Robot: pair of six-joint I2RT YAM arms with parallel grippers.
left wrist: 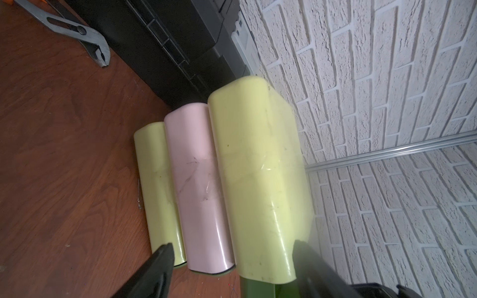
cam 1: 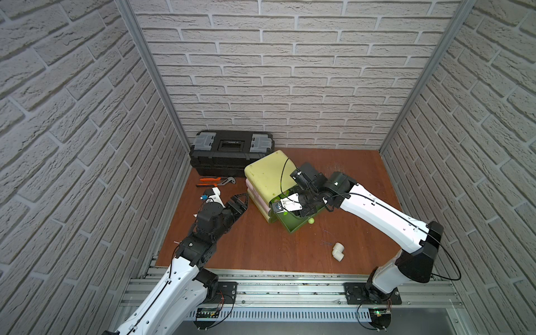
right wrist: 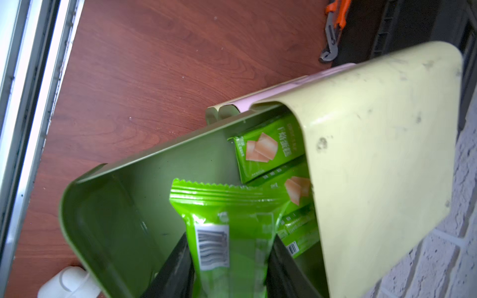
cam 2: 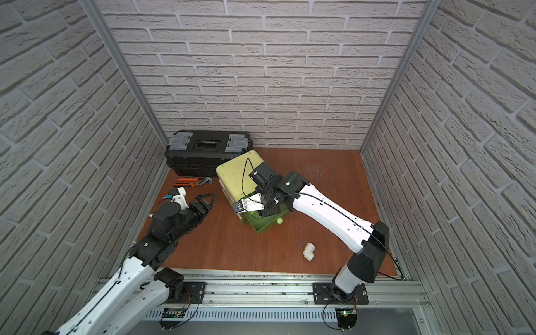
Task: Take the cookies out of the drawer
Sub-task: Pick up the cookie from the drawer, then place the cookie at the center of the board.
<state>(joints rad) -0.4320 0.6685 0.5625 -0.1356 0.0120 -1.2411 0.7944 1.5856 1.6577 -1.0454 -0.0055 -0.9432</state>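
The right gripper (right wrist: 229, 258) pinches a bright green cookie packet (right wrist: 227, 206) over the open dark green drawer (right wrist: 124, 206), where more green packets (right wrist: 265, 149) lie beneath the pale yellow cabinet (right wrist: 374, 154).

Reddish-brown wooden desk (cam 1: 261, 246). Carries a black toolbox (cam 1: 232, 150) against the back wall, orange-handled pliers (cam 1: 210, 179) just before it, a yellow-and-pink drawer unit (cam 1: 265, 171) beside the toolbox, and a white pipe elbow (cam 1: 338, 251) well apart, near the front edge.
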